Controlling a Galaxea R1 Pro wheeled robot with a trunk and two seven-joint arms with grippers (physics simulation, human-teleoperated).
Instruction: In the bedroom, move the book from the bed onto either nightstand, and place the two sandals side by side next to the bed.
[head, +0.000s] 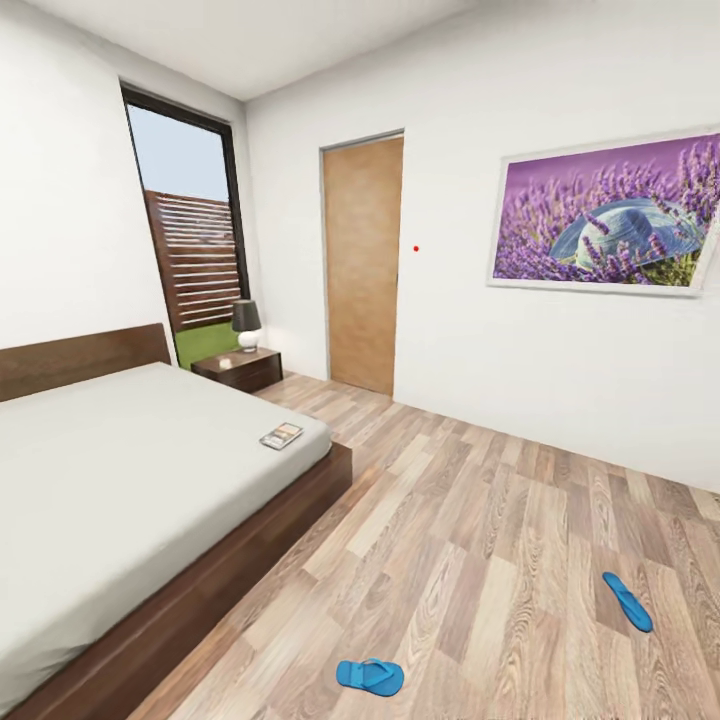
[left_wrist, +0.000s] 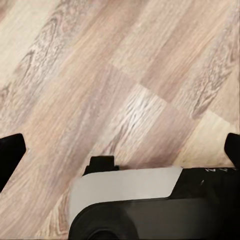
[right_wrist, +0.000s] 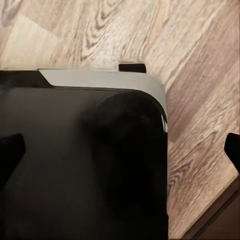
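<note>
The book (head: 281, 436) is lying near the foot corner of the bed (head: 120, 470), the nightstand (head: 240, 369) standing beside its headboard. Two blue sandals (head: 370, 676) (head: 627, 601) are resting well apart on the floor (head: 470, 540) beyond the bed's foot. Both grippers' fingers (left_wrist: 11, 155) (right_wrist: 232, 148) are hanging spread wide over floorboards, gripping nothing.

The left pincer (left_wrist: 120, 150) shows in its wrist view as two black fingertips (left_wrist: 11, 152) at opposite edges of the picture, spread wide apart with nothing between them. It points down over the robot's own grey-and-black rounded base (left_wrist: 135, 200). The right pincer (right_wrist: 120, 150) also has its black fingertips (right_wrist: 10, 155) held far apart, empty, hanging above the same dark base (right_wrist: 85, 165).
</note>
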